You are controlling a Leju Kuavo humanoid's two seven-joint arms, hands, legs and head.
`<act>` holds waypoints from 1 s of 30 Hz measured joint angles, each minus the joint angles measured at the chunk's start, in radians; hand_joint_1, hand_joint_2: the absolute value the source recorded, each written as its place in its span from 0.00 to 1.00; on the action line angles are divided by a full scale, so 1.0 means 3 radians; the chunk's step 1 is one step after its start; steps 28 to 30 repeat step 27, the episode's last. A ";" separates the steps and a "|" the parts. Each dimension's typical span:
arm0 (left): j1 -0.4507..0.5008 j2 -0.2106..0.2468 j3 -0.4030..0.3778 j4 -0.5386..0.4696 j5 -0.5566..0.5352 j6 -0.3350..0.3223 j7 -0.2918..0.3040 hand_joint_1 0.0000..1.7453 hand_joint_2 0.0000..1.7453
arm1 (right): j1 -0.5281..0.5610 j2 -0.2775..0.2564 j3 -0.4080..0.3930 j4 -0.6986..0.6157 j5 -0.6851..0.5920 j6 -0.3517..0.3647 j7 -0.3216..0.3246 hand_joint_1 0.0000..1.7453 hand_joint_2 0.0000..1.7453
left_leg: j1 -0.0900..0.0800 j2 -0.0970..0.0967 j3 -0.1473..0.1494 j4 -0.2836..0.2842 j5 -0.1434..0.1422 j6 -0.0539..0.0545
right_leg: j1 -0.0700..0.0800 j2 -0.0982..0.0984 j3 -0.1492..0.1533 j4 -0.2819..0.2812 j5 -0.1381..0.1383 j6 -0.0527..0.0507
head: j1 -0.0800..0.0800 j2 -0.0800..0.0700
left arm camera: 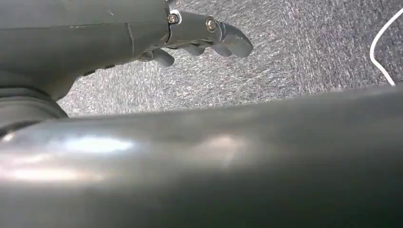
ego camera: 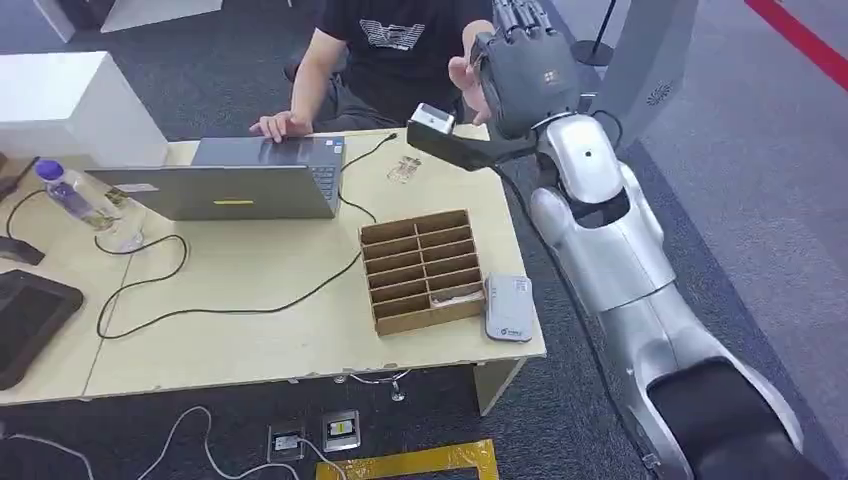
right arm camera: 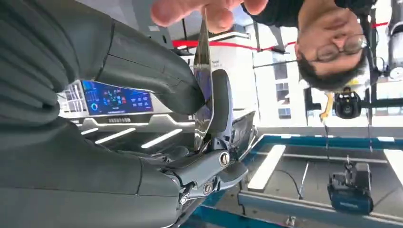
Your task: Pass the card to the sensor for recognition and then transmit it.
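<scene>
Right hand (right arm camera: 142,95) pinches card (right arm camera: 205,80) between thumb and a finger; a person's hand (right arm camera: 199,9) grips the card's far end. Card seen edge-on in the wrist view, long axis running from robot hand to person's hand. Right arm (ego camera: 600,230) raised past the counter's far right corner, hand (ego camera: 525,70) up toward the person (ego camera: 400,50). Left hand (left arm camera: 199,35) hangs over grey floor (left arm camera: 294,47), fingers loosely curled, holding nothing. Sensor (ego camera: 508,308) at counter's (ego camera: 250,330) near right edge, beside a slotted box (ego camera: 422,268). Laptop (ego camera: 240,180) at far edge.
</scene>
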 joint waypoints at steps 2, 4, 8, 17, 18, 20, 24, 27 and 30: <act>0.0000 0.0000 -0.0003 0.0001 -0.0009 -0.0001 0.0000 0.00 0.00 | -0.0017 0.0032 0.0000 0.0119 0.0018 0.0004 0.0001 1.00 1.00 | 0.0000 -0.0001 -0.0001 0.0000 0.0000 0.0000 | 0.0000 -0.0001 -0.0001 0.0000 0.0000 0.0000 | 0.0000 0.0000; 0.0000 0.0008 -0.0014 0.0003 -0.0014 -0.0003 -0.0002 0.00 0.00 | -0.0048 0.0068 0.0006 0.0246 0.0057 0.0005 0.0018 1.00 1.00 | 0.0000 0.0000 -0.0001 0.0000 0.0000 0.0000 | 0.0000 0.0000 -0.0001 0.0001 0.0000 0.0000 | 0.0000 0.0000; -0.0006 0.0013 -0.0056 0.0001 0.0005 -0.0001 -0.0010 0.00 0.00 | -0.0120 0.0137 0.0016 0.0582 0.0123 -0.0014 0.0060 1.00 1.00 | 0.0001 0.0000 0.0001 0.0000 0.0000 0.0000 | 0.0001 0.0000 0.0000 0.0000 0.0000 0.0000 | 0.0001 0.0000; 0.0000 -0.0018 -0.0098 0.0001 -0.0039 -0.0042 0.0020 0.00 0.00 | -0.0164 0.0141 0.0036 0.0992 0.0165 -0.0051 0.0162 1.00 1.00 | 0.0000 0.0000 0.0000 0.0000 0.0000 0.0000 | 0.0000 0.0001 -0.0001 -0.0001 0.0000 0.0000 | 0.0000 0.0000; 0.0000 -0.0013 -0.0111 0.0001 -0.0039 -0.0042 0.0020 0.00 0.00 | -0.0164 0.0132 0.0038 0.1029 0.0176 -0.0051 0.0168 0.00 1.00 | 0.0000 0.0000 0.0000 0.0001 0.0000 0.0000 | 0.0000 0.0000 -0.0001 -0.0001 0.0000 0.0000 | 0.0000 0.0000; 0.0002 -0.0005 -0.0139 0.0003 -0.0041 -0.0043 0.0020 0.00 0.00 | -0.0163 0.0122 0.0038 0.1083 0.0197 -0.0055 0.0192 0.00 1.00 | 0.0000 0.0000 0.0000 0.0001 0.0000 0.0000 | 0.0000 0.0001 -0.0001 -0.0001 0.0000 0.0000 | 0.0000 0.0000; 0.0001 -0.0001 -0.0151 0.0003 -0.0041 -0.0043 0.0019 0.00 0.00 | -0.0155 0.0091 0.0052 0.1156 0.0285 -0.0145 0.0256 0.00 1.00 | 0.0000 0.0000 0.0001 0.0001 0.0000 0.0000 | 0.0000 0.0002 -0.0003 -0.0001 0.0000 0.0000 | 0.0001 0.0000; 0.0000 -0.0005 -0.0164 0.0003 -0.0039 -0.0043 0.0019 0.00 0.00 | -0.0143 0.0067 0.0057 0.1192 0.0323 -0.0167 0.0249 0.00 1.00 | 0.0000 0.0001 0.0001 0.0000 0.0000 0.0000 | 0.0000 0.0003 -0.0003 0.0000 0.0000 0.0000 | 0.0001 0.0000; 0.0000 -0.0005 -0.0164 0.0003 -0.0039 -0.0043 0.0019 0.00 0.00 | -0.0143 0.0067 0.0057 0.1192 0.0323 -0.0167 0.0249 0.00 1.00 | 0.0000 0.0001 0.0001 0.0000 0.0000 0.0000 | 0.0000 0.0003 -0.0003 0.0000 0.0000 0.0000 | 0.0001 0.0000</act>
